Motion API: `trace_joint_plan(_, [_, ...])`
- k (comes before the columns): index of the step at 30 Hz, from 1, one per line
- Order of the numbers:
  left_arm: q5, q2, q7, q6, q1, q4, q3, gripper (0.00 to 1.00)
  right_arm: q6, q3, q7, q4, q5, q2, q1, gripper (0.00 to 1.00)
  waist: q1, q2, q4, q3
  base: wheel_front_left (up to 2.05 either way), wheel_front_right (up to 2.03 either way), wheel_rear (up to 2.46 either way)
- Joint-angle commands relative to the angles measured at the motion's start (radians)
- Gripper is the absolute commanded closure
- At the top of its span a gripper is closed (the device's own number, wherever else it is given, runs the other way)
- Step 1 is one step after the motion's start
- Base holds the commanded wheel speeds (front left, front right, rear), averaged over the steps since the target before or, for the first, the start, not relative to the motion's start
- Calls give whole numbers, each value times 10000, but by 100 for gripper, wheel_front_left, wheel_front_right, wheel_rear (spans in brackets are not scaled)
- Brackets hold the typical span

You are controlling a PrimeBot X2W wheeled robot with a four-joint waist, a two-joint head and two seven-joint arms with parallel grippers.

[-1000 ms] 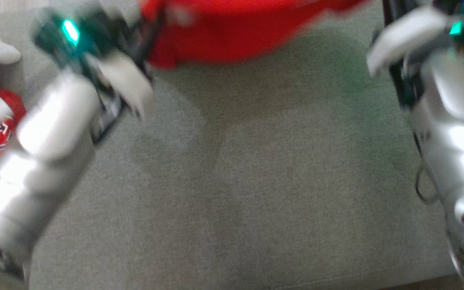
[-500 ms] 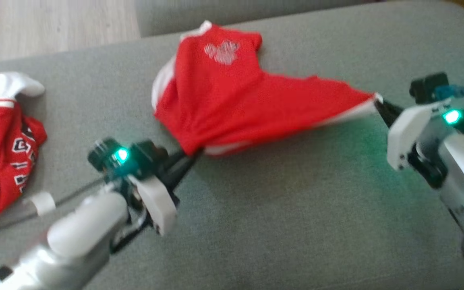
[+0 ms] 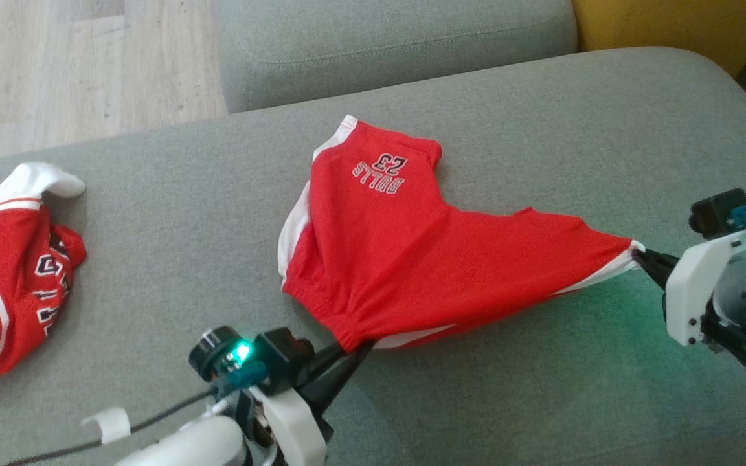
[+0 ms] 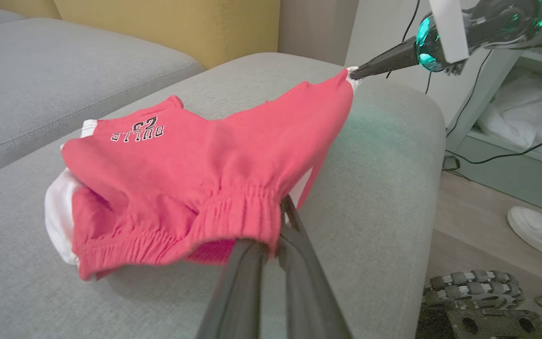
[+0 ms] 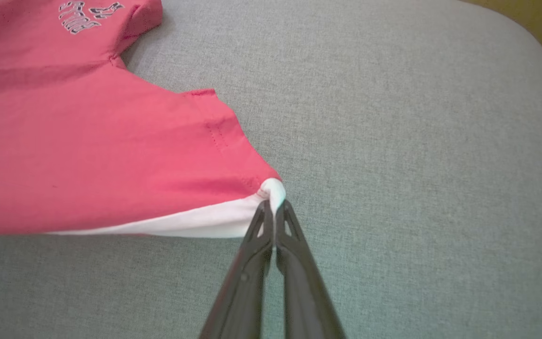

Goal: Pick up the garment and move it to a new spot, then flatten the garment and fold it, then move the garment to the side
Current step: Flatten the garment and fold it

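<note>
Two end effectors share the cloth.

Head view: the red shorts [image 3: 412,259] lie near the middle of the grey sofa seat [image 3: 509,401], stretched between two grips. The left end effector [image 3: 355,349], at 6 o'clock from the cloth, has its fingers pressed together on the gathered waistband. The right end effector [image 3: 644,257], at 3 o'clock, pinches the white-trimmed corner. The lettered leg, toward 12 o'clock, rests on the sofa seat, and the white side panel at 9 o'clock looks bunched. A red jersey [image 3: 4,278] lies well apart, at 9 o'clock in the view.

Left wrist view: the waistband puckers around the closed fingers and the near cloth hangs lifted off the sofa seat. A fold of white is tucked beneath at 8 o'clock. The right arm's tip holds the far corner at 1 o'clock.

Right wrist view: the fingers are shut on the very tip of the white hem, a thin bite.

This looks like the flattening step. It would go best with a gentle, even pull outward, because the small right-hand bite could slip under a jerk. Drawing the cloth toward 6 o'clock should let the tucked panel unroll. Both sides should then be lowered together and released only once the fabric rests flat.
</note>
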Motion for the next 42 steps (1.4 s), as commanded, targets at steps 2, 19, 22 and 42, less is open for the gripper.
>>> trace_joint_plan(2, [-42,310,35,288,-210,-591,403,100,-7,-373,-322,-498,116,-397,47,100,2,-1,12,68,0,0,0])
trace_joint_plan(19, [-175,-74,-124,1052,-969,-809,1248,100,-7,-2461,-2865,-449,-1536,1158,-2132,100,2,-1,1080,1620,0,0,0])
trace_joint_plan(22, [-170,-300,-129,1000,-1246,-683,1305,100,-7,-2520,-2940,-53,-1940,1450,-2863,100,2,-1,1561,1944,0,0,0])
trace_joint_plan(42, [-143,-1632,-261,637,-2268,669,1201,100,-7,-305,-3268,3143,-2502,2479,-5408,100,2,-1,3479,3255,0,0,0])
